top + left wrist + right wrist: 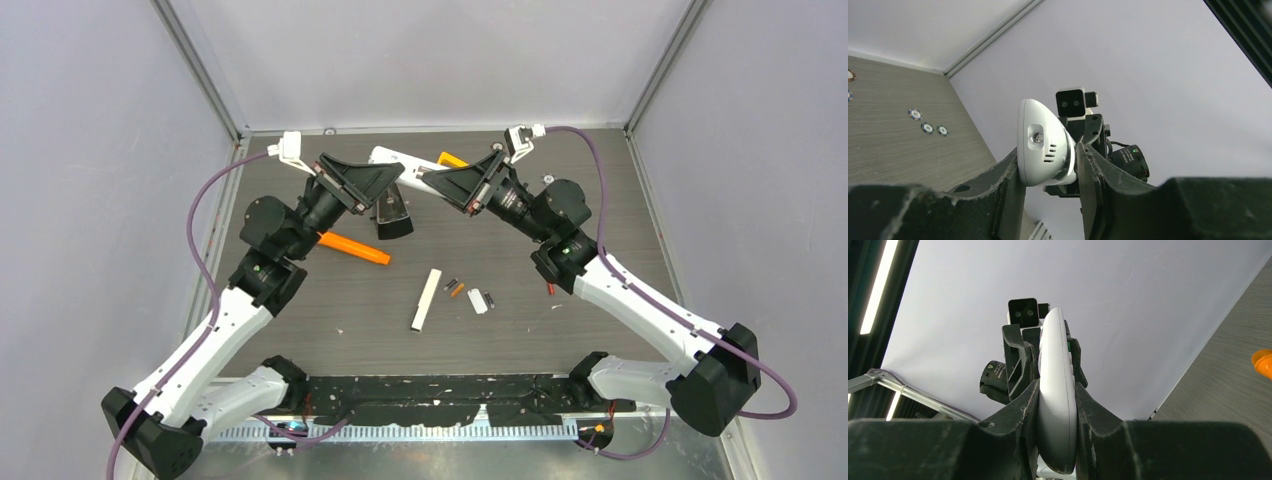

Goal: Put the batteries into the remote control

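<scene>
The white remote control (390, 156) is held in the air over the back of the table, between both arms. My right gripper (428, 180) is shut on its broad faces, and the remote (1057, 405) runs lengthwise between the jaws. My left gripper (398, 176) has both fingers against the remote's rounded end (1043, 142), which has a screw and small slots. On the table lie a dark grey battery (450, 284) and an orange battery (457, 291). Something small and red (550, 288) lies by the right arm.
A white cover strip (426, 299) and a small white piece (478, 301) lie mid-table. An orange pen-like tool (354, 248) and a black block (393, 215) sit near the left arm. An orange item (452, 159) lies at the back. Round discs (927, 128) rest on a wood surface.
</scene>
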`<state>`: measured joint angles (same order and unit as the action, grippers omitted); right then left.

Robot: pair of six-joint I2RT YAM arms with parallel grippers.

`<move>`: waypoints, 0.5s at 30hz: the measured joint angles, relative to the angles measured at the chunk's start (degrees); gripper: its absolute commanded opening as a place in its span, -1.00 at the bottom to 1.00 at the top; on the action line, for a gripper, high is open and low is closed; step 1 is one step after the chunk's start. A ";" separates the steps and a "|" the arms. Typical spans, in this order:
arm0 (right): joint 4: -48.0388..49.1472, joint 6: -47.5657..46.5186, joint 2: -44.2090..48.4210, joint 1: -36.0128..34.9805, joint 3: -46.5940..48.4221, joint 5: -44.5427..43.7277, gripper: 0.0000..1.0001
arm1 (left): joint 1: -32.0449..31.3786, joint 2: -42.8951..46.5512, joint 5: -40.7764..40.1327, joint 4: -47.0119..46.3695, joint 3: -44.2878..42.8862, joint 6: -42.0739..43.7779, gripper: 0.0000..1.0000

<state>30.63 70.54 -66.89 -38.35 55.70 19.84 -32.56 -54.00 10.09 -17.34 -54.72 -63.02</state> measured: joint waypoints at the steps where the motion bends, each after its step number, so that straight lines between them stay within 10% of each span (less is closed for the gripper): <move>1: 0.09 0.17 0.00 0.00 -0.15 0.00 -0.81 | 0.00 -0.07 0.02 -0.02 0.02 0.00 -0.11; 9: 1.62 2.97 -1.03 0.00 -0.76 0.22 -0.81 | 0.07 -1.20 0.48 -1.40 0.20 0.00 -0.35; 15: 3.50 5.29 -1.38 0.07 -1.70 0.55 -0.66 | 0.07 -1.62 0.55 -2.73 0.55 -1.18 -1.00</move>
<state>34.13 75.83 -68.27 -38.28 54.00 20.38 -32.49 -55.61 10.63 -20.08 -54.17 -64.20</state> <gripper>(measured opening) 0.306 0.302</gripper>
